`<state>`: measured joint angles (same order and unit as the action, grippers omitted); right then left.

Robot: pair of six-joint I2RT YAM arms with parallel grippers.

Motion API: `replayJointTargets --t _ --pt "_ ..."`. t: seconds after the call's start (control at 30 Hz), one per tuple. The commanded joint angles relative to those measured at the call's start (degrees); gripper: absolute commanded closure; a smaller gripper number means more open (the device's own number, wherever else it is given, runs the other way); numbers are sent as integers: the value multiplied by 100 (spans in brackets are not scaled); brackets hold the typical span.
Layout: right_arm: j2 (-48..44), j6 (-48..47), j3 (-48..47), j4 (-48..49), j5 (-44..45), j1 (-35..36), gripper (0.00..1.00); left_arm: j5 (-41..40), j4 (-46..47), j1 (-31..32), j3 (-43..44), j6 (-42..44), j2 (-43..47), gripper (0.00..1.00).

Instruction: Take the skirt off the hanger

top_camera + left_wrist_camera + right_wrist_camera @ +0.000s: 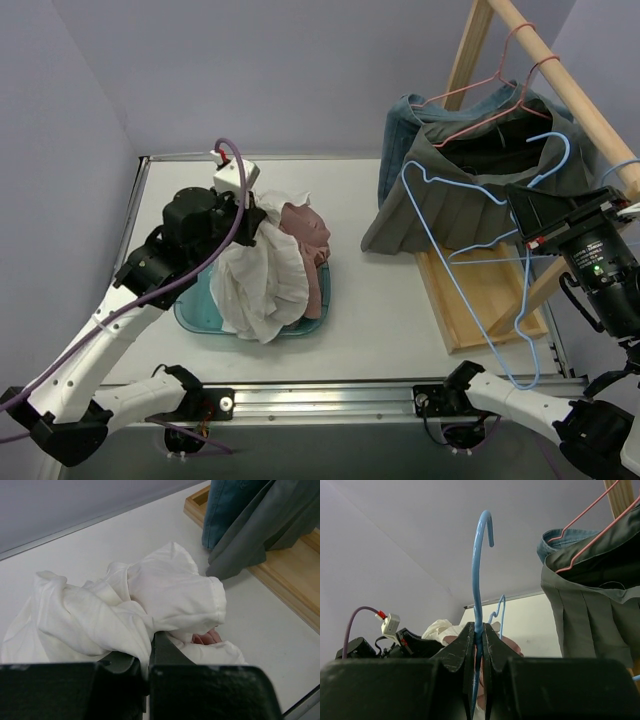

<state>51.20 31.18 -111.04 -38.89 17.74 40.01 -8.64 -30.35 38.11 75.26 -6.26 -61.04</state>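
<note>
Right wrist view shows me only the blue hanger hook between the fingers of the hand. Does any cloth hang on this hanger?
Observer: No. In the top view the blue hanger is bare wire.
Operator: Where is the white cloth?
Observer: The left hand is shut on the white cloth, over a teal tub.
Operator: Is the tub empty?
Observer: No, a pink garment lies in it.

White garment [150, 605], blue hanger [477, 580]
</note>
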Motion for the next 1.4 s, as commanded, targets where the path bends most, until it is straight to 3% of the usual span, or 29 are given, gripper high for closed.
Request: replayJointTargets --t 0.0,0.2,0.37,0.5,0.7,0.83,0.97,1.17,1.23,1.3,1.37 --pt "83 -59 12 154 195 95 100 1714 1443 -663 -142 353 346 98" --pt "66 -103 39 172 283 200 100 3201 1980 -1577 -459 407 286 98" --pt "30 -121 39 154 467 367 100 3800 2735 -1684 -1267 -181 451 98" --pt "-101 -138 65 84 687 525 100 3537 2850 -1675 -2120 -867 1231 98" --pt "-207 -59 188 110 1004 929 100 2685 1938 -1658 -3087 -2114 2340 98" --pt "-110 -103 390 189 1030 1044 100 1622 -45 -1666 -2992 -2933 2053 98" --pt "-75 -121 531 312 1039 1105 100 1648 -401 -1657 -3088 -3196 1560 98" --pt "-93 -77 487 312 1118 1167 100 1340 -445 -1666 -3764 -3942 1709 98" --pt "-31 -51 461 234 1092 1185 100 1330 -263 -1675 -3957 -4075 1727 92" --pt "4 -42 522 207 1048 1193 100 1313 -165 -1675 -4011 -4138 1727 76" --pt "22 -33 557 172 1048 1202 100 1234 -295 -1675 -3732 -3989 1700 72"
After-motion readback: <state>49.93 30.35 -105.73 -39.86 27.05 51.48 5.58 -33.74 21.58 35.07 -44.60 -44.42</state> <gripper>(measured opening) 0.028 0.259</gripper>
